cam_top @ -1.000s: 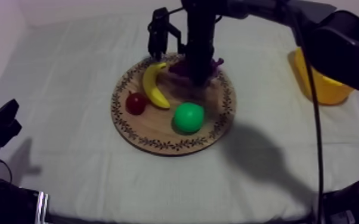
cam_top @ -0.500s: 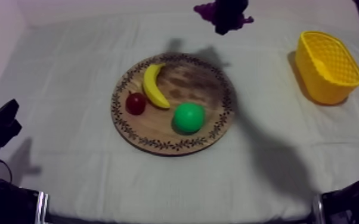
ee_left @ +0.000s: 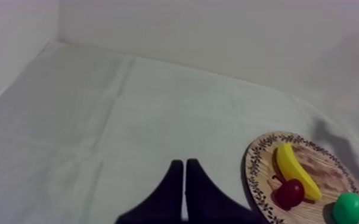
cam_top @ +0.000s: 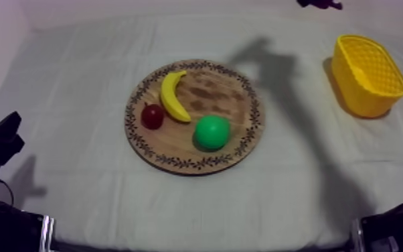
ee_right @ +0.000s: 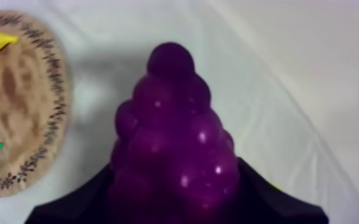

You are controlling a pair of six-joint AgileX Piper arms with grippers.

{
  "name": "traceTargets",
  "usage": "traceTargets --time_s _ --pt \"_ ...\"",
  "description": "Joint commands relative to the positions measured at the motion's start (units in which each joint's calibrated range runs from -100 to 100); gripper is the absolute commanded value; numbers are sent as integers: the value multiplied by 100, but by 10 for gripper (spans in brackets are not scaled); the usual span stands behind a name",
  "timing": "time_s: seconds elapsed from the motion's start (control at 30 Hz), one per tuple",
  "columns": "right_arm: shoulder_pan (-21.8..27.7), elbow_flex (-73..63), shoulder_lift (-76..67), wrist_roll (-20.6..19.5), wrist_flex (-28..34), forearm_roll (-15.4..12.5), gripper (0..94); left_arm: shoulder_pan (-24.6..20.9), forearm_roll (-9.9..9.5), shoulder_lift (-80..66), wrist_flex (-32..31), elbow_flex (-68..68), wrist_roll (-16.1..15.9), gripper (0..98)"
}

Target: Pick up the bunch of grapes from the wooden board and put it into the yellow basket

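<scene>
The bunch of grapes (ee_right: 173,149) was up in the air, clamped in my right claw (ee_right: 175,171). One black finger pressed each flank of the cluster, and its tapered end pointed away from me. I liked that hold: squeezing across the wide part gave the knobbly bunch little room to slip out.

From above, only a purple scrap of the load peeked in at the far edge, high over the table (cam_top: 77,80). It sat on the basket's side of the wooden board (cam_top: 217,100) but not over the yellow basket (cam_top: 355,94). The arm's shadow (cam_top: 271,60) lay on the cloth between the two. By my reckoning the height was there to clear the basket's wall on the way in.

The board carried the rest: the banana (cam_top: 173,96), the small red fruit (cam_top: 152,116) touching it, and the pear (cam_top: 211,131) near the front rim. There was a bare patch where a bunch would fit.

My left claw (ee_left: 183,170) sat low at its own side, fingers together in a narrow wedge and well apart from the board. It was idle, I'd say, because this was a one-arm job.

So the pick looked done and the carry was under way. What remained was to get over the basket's mouth and lower the grapes before letting go. Let go short of it, and the grapes would land on the cloth.
</scene>
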Motion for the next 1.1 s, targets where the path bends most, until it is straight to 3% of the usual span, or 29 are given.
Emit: traceTargets --time_s 0.0,0.83,1.07 --pt "239 116 -146 -130 -140 23 259 0 -2 0 0 -2 0 1" --pt "1504 2368 -951 -1669 -1843 810 249 0 -2 0 0 -2 0 1" --pt "1675 2831 -733 -1756 -2042 852 249 0 -2 0 0 -2 0 1"
